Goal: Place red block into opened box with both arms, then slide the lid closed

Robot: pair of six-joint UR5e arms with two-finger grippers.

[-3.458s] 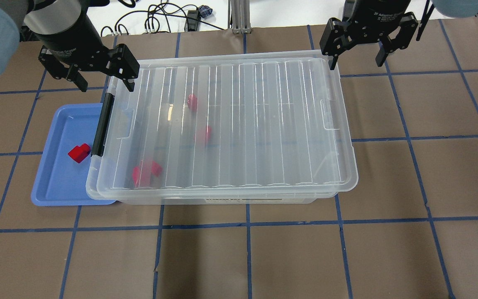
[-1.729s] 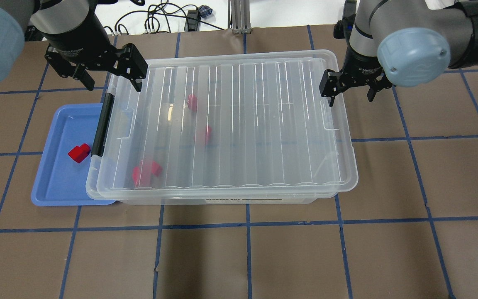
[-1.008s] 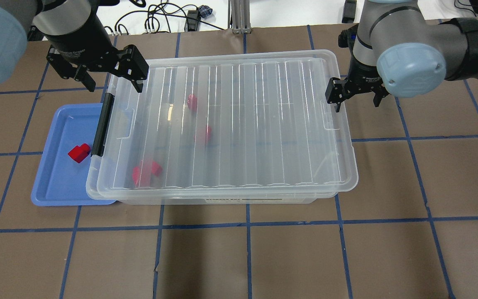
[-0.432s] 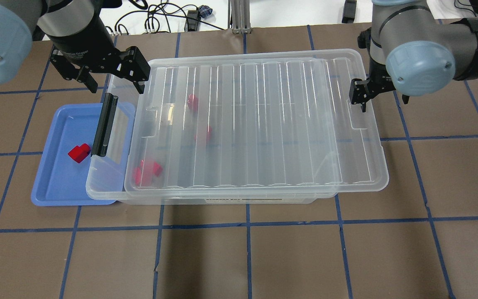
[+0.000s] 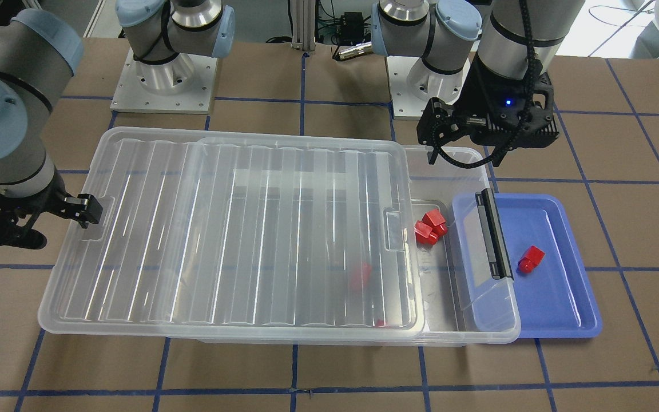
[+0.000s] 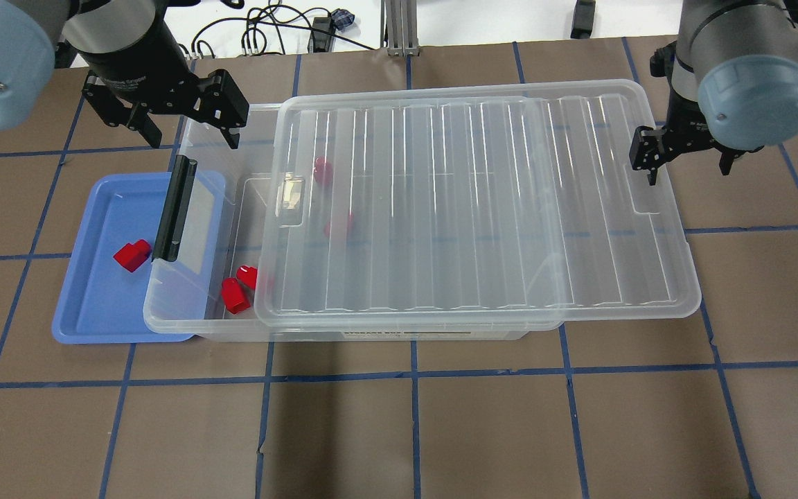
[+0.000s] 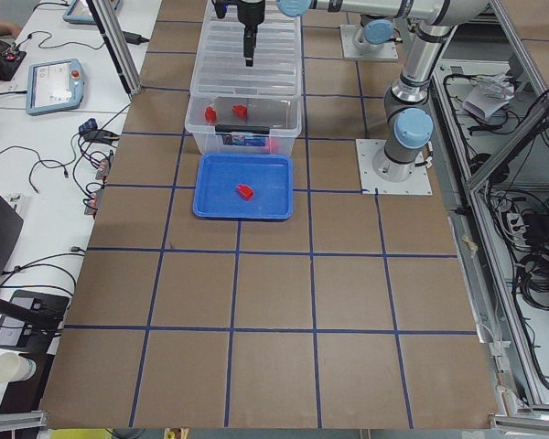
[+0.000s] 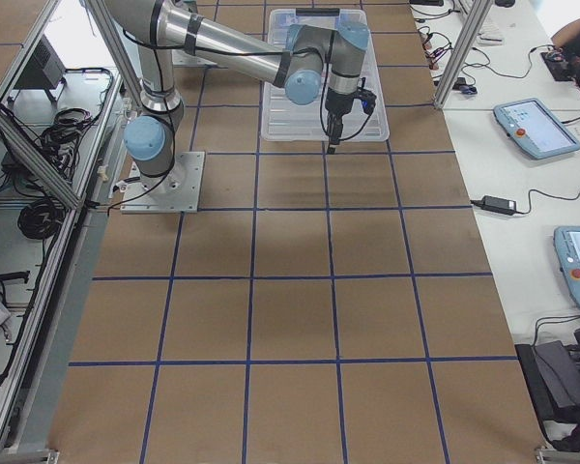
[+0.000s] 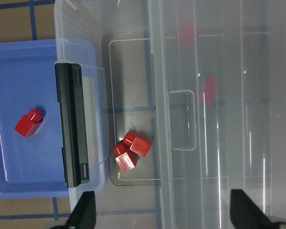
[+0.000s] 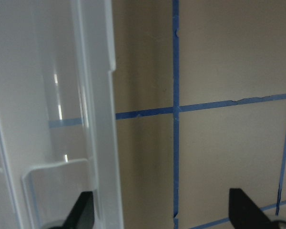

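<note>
The red block [image 6: 132, 255] lies in the blue tray [image 6: 87, 305], outside the box [image 6: 399, 334] and just beside the black bar [image 6: 174, 208] at the box's left end. It is not yet inside. The lid [image 6: 482, 208] sits offset toward the robot's right, overhanging that end and leaving a gap at the left end. In that gap a larger red cluster [image 6: 236, 294] shows on the box floor.

The left hand [image 6: 191, 132] hovers open and empty over the far left corner of the box. The right hand [image 6: 688, 166] is also open, with one finger at the rim on the lid's short end and the other over the tabletop [image 6: 440, 430].

The block looks small, hard, light and smooth. It probably grips best across the flat faces of its cube. The round stub could roll or squirt out of a pinch.

The lid looks thin, slick and a little springy. It should slide easily on the box rim. A push near one corner may skew it, so the middle of the short end, by the recessed tab, seems the better place to press.
</note>
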